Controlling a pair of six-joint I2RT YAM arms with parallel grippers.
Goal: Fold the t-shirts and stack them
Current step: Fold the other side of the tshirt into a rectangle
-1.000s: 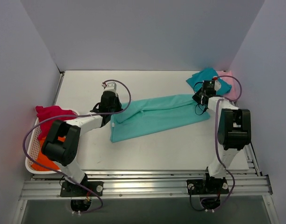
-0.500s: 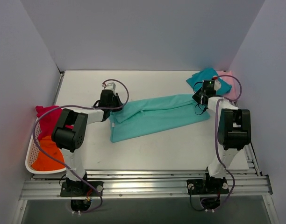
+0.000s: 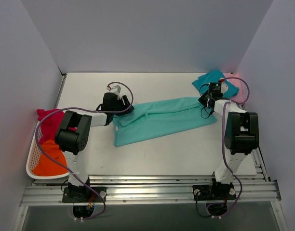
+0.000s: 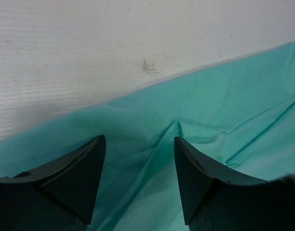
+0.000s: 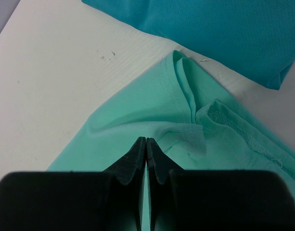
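now, left pincer [image 4: 139, 139] stood open over mint-green shirt [image 4: 224, 110], gripping nothing; right pincer [image 5: 146, 140] shut and empty above shirt's right end, cloth stretched across bench [image 3: 162, 159].

The mint shirt [image 3: 159, 120] across the middle is thin, soft, matt cloth with stitched hems and fine creases. The teal shirt [image 3: 214, 78] at upper right shows a slightly pitted knit. The bench [image 3: 176, 154] is white, matt and faintly grained, with small scuffs. The left gripper [image 4: 139, 144] and right gripper [image 5: 146, 142] have dark, smooth, matt plastic fingers. The basket [image 3: 29, 169] at lower left is white plastic mesh. The rail [image 3: 147, 191] along the bottom is bare ribbed metal with a dull sheen.
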